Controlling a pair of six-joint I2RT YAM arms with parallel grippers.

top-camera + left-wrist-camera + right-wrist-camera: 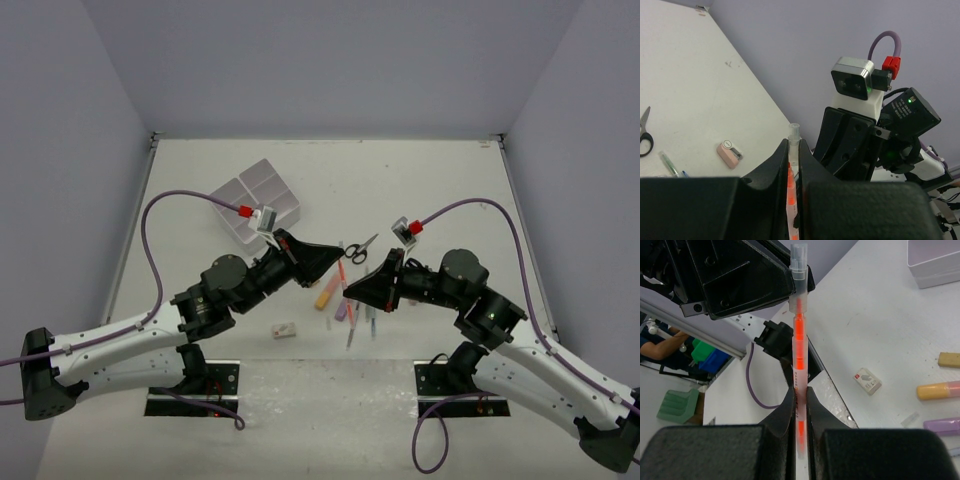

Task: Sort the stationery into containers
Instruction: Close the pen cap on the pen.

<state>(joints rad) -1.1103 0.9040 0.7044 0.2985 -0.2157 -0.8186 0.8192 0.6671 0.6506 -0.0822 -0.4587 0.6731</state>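
A thin translucent pen with orange ink (341, 274) hangs above the table, held near one end and around its middle. My left gripper (333, 262) is shut on its capped end; the left wrist view shows the pen (794, 135) pinched between the jaws. My right gripper (352, 290) is shut around the pen's middle; in the right wrist view the pen (799, 325) runs up to the left gripper (740, 275). The 2x2 translucent bins (258, 195) stand at the far left. Black-handled scissors (360, 248) lie beyond the grippers.
An orange highlighter (326, 293), a purple highlighter (341, 310) and thin pens (352, 326) lie under the grippers. A white eraser (284, 329) lies near left. A beige eraser (948, 359) and a small pink piece (730, 152) lie on the table.
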